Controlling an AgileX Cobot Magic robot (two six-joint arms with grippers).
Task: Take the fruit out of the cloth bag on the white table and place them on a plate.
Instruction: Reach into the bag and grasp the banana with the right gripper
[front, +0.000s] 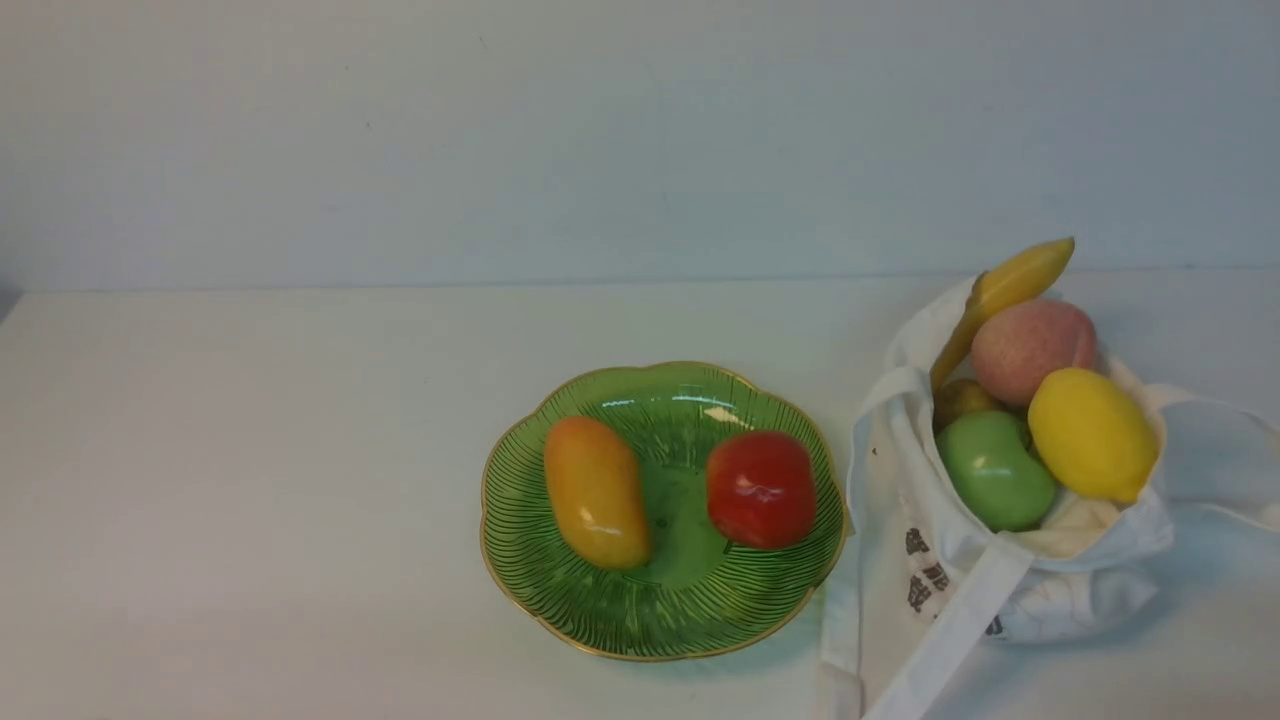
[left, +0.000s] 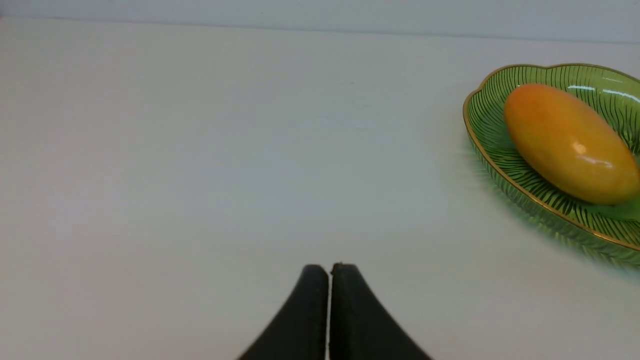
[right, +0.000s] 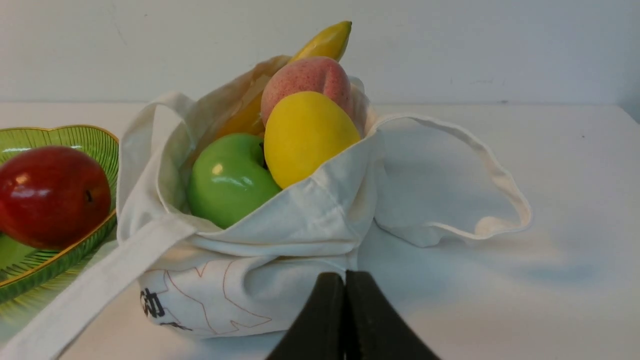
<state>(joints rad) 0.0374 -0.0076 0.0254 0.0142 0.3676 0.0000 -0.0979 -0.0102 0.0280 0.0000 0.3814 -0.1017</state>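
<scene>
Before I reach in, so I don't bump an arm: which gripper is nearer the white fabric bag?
Right. The right gripper is just in front of the white fabric bag; the left gripper is to the left of the green glass plate.

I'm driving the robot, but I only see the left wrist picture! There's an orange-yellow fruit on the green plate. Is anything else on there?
Observer: Yes, a red fruit shares the plate with the orange-yellow fruit.
Operator: Where's the bag?
Observer: The cloth bag is on the table, to the right of the plate.
Operator: Ooh, what's poking out of it?
Observer: A banana sticks out, with a peach, a lemon and a green apple in the opening.
</scene>
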